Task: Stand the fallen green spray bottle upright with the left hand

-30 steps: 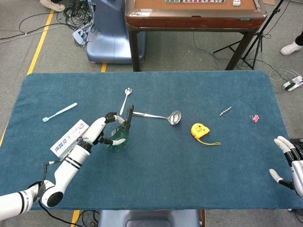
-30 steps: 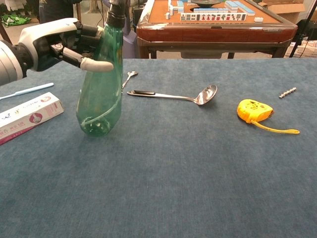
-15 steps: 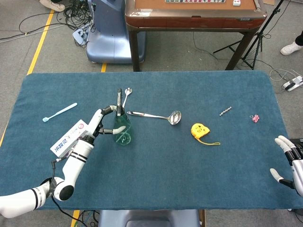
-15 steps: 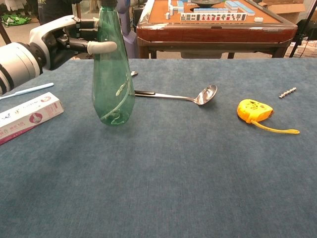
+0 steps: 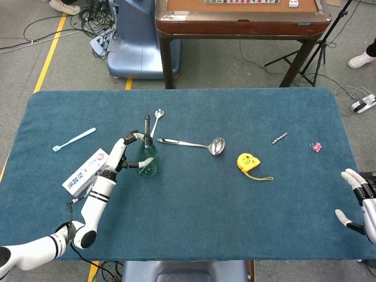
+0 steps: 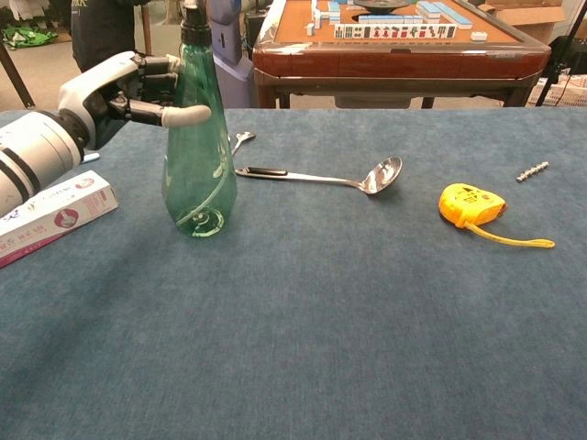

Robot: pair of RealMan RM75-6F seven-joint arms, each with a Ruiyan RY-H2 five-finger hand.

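Note:
The green spray bottle (image 6: 199, 160) stands upright on the blue table cloth (image 6: 348, 312), its black nozzle on top. In the head view the green spray bottle (image 5: 147, 160) is left of the table's middle. My left hand (image 6: 124, 90) grips its upper part from the left, with the thumb across the front and the fingers behind. The same left hand (image 5: 124, 154) shows beside the bottle from above. My right hand (image 5: 359, 202) hovers at the table's right front edge with its fingers spread and nothing in them.
A steel ladle (image 6: 321, 179) lies just right of the bottle and a spoon (image 6: 240, 140) behind it. A toothpaste box (image 6: 55, 213) lies to the left, a yellow tape measure (image 6: 470, 203) to the right, and a screw (image 6: 532, 171) at far right.
The left hand has swung the bottle from a lean to upright and set its base flat, a little further right. The right hand has stayed put.

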